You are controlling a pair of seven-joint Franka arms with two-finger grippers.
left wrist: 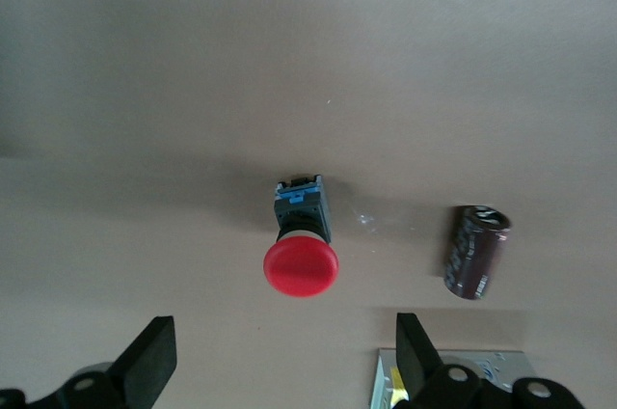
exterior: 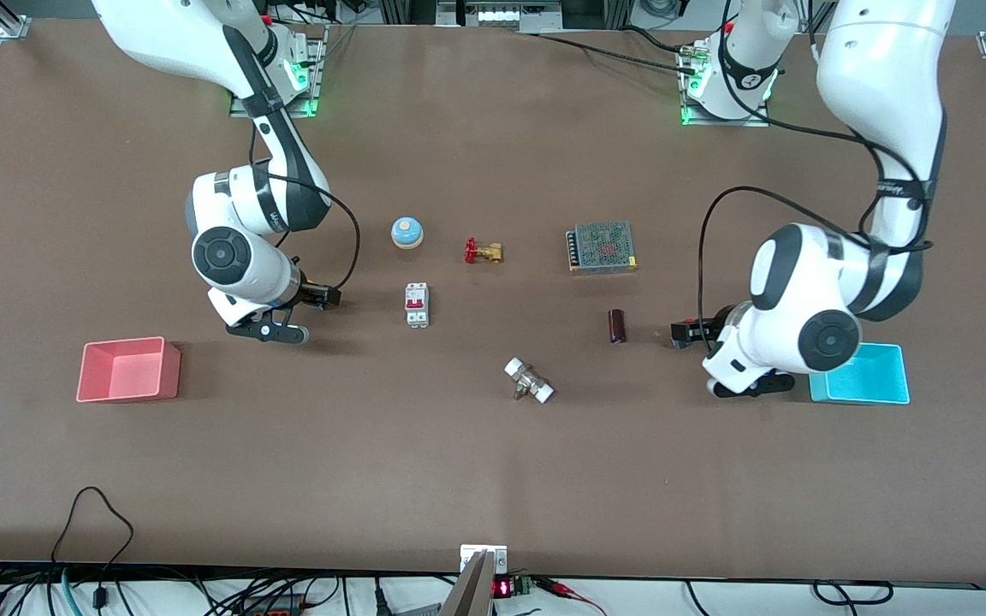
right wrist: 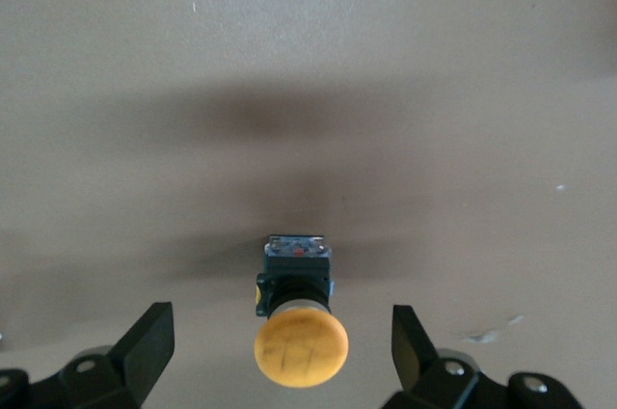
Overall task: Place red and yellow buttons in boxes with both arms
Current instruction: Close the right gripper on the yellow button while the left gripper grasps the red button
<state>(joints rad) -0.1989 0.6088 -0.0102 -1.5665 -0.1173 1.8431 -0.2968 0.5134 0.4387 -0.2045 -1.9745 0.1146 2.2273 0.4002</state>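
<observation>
While both arms hang low over the table | left gripper (left wrist: pixel 280 356) fingers spread wide, red button (left wrist: pixel 301 243) lying on table between them, capacitor (left wrist: pixel 476 252) beside it, near cyan box (exterior: pixel 874 385) at left arm's end | right gripper (right wrist: pixel 281 351) fingers apart, yellow button (right wrist: pixel 299 320) lying between, near pink box (exterior: pixel 128 369) at right arm's end

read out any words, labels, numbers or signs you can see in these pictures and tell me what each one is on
Nothing here can be read for certain.
Yellow button: dark scribbled marks on the cap, not legible.
Dark cylinder: pale print on its side, too blurred.
White breaker: red patch, text too small.
Small red display at the table edge: digits too small.
</observation>
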